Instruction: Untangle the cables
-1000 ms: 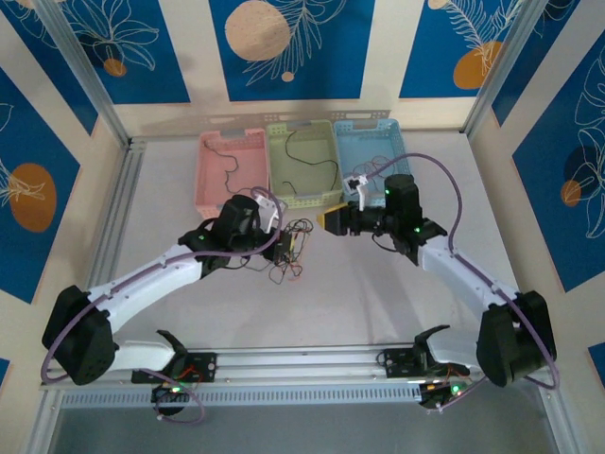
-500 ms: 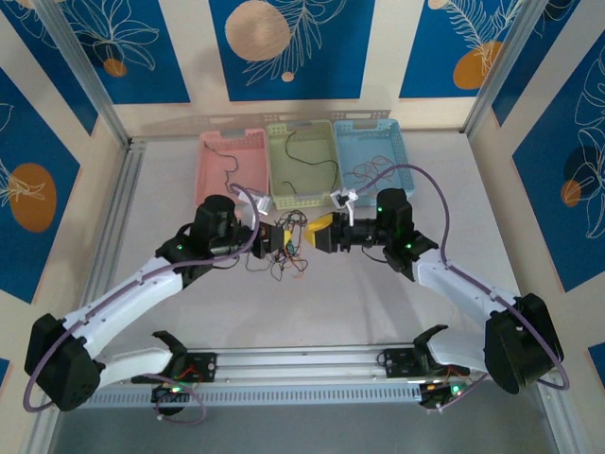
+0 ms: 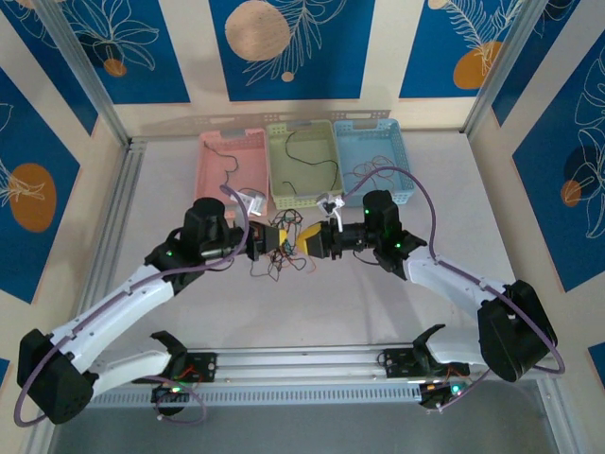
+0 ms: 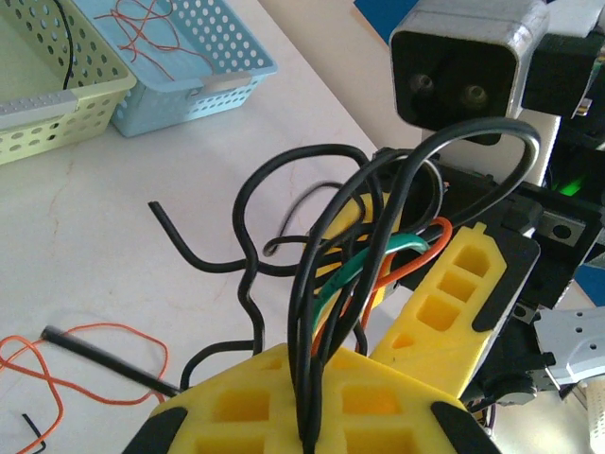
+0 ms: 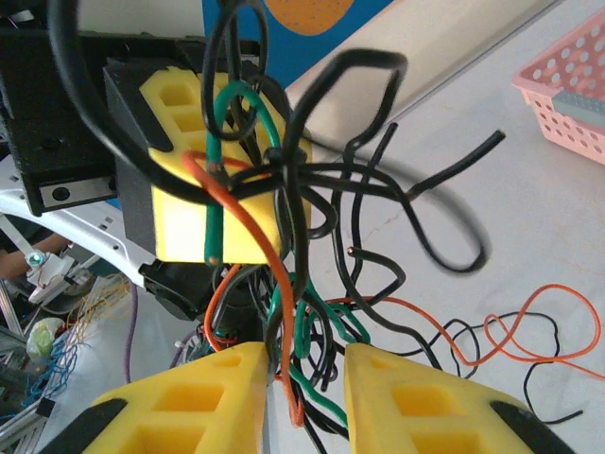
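Note:
The cables are a tangle of thin black, orange and green wires at the table's middle, between both grippers. My left gripper is shut on a bunch of black cables, which run up out of its closed yellow fingers. The left gripper faces the right gripper's yellow finger close ahead. My right gripper stands open, with black, green and orange cables hanging in the gap between its fingers. From above, the right gripper nearly touches the left one.
Three baskets stand in a row behind: pink and green, each with a black wire, and blue with orange wires. Loose orange and black wires lie on the table beside the tangle.
The right gripper has moved left up to the tangle. The left arm has moved up, and the bunch has risen off the table in its grip.

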`<state>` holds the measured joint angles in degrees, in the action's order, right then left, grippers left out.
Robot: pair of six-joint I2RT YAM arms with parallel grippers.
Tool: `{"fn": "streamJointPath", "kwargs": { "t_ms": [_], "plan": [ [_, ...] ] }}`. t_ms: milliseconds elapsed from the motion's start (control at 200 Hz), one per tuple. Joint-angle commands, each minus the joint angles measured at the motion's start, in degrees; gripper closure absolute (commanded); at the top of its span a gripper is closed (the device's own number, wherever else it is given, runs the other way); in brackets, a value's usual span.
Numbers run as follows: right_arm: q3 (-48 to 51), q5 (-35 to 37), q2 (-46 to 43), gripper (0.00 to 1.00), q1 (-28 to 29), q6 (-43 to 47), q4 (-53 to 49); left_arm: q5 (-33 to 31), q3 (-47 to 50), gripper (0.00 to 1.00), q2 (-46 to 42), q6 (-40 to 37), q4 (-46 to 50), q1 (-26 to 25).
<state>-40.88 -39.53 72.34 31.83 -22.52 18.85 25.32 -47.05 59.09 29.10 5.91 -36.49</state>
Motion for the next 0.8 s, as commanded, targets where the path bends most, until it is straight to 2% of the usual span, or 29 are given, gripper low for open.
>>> {"fn": "streamJointPath", "kwargs": {
  "t_ms": [0, 185, 400, 500, 700, 795],
  "plan": [
    [-1.5, -1.6, 0.6, 0.73, 0.4, 0.2, 1.0, 0.8, 0.6, 1.0, -2.4, 0.2, 0.7, 0.5],
    [-1.8, -1.6, 0.2, 0.76, 1.2, 1.0, 0.1, 0.4, 1.7, 1.0, -3.3, 0.8, 0.4, 0.5],
    [-2.4, -1.7, 1.2, 0.66, 2.5, 0.8, 0.4, 0.7, 2.0, 1.0, -3.6, 1.4, 0.0, 0.5],
    [-2.7, -1.1, 1.8, 0.66, 3.0, 1.0, 0.3, 0.8, 2.2, 1.0, -3.8, 1.5, 0.1, 0.5],
    [-3.2, -1.2, 2.4, 0.82, 3.6, 1.4, -0.4, 0.9, 2.2, 1.0, -3.7, 1.5, 0.1, 0.5],
    [-3.1, -1.4, 1.7, 0.81, 3.5, 1.9, -1.0, 0.5, 2.1, 1.0, -3.8, 1.3, 0.5, 0.5]
  ]
}}
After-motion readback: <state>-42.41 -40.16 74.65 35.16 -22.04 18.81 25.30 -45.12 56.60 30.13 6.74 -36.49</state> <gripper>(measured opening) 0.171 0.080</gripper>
